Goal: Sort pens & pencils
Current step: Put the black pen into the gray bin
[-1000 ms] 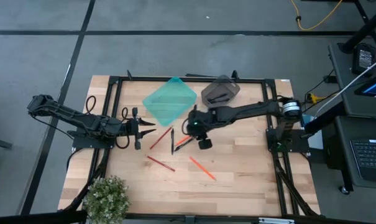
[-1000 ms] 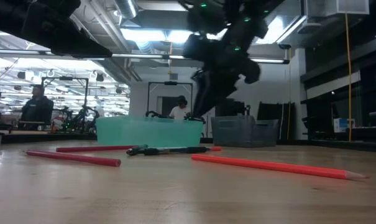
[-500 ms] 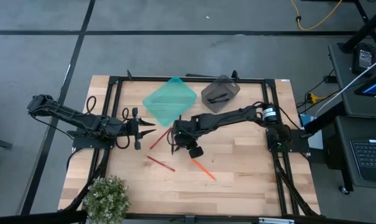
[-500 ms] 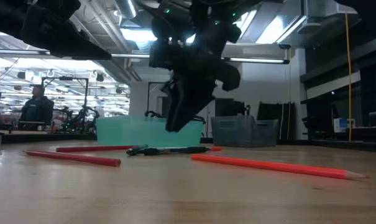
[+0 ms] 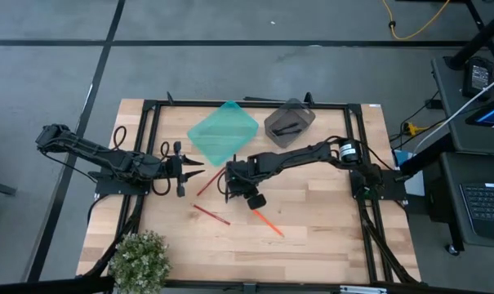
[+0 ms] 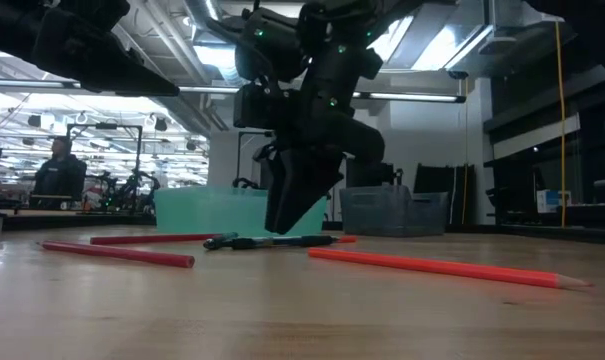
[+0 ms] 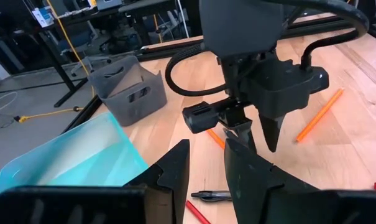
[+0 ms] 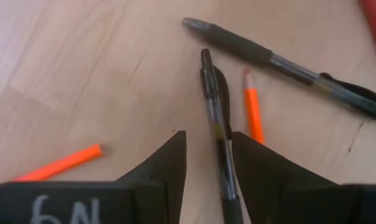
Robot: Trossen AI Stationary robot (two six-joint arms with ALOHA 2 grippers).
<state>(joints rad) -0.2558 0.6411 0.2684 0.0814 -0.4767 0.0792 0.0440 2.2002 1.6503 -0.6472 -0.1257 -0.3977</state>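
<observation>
My right gripper (image 8: 206,134) is open and points down, low over the middle of the table (image 5: 230,184). Its fingers stand on either side of a black pen (image 8: 214,112) that lies flat on the wood. A second black pen (image 8: 287,65) lies just beyond it, and an orange pencil tip (image 8: 253,112) lies beside it. Two red pencils (image 5: 206,184) (image 5: 210,215) and a long orange pencil (image 5: 267,220) lie loose on the table. My left gripper (image 5: 189,167) waits open at the table's left side.
A teal bin (image 5: 222,132) and a grey bin (image 5: 289,121) stand at the far side of the table. A potted plant (image 5: 140,257) sits at the near left corner. Bare wood lies to the near right. A person (image 6: 57,175) shows in the room beyond.
My right gripper has moved toward the table's left and come down over the black pens, so that its fingers now straddle one of them. The pens and pencils have stayed where they were.
</observation>
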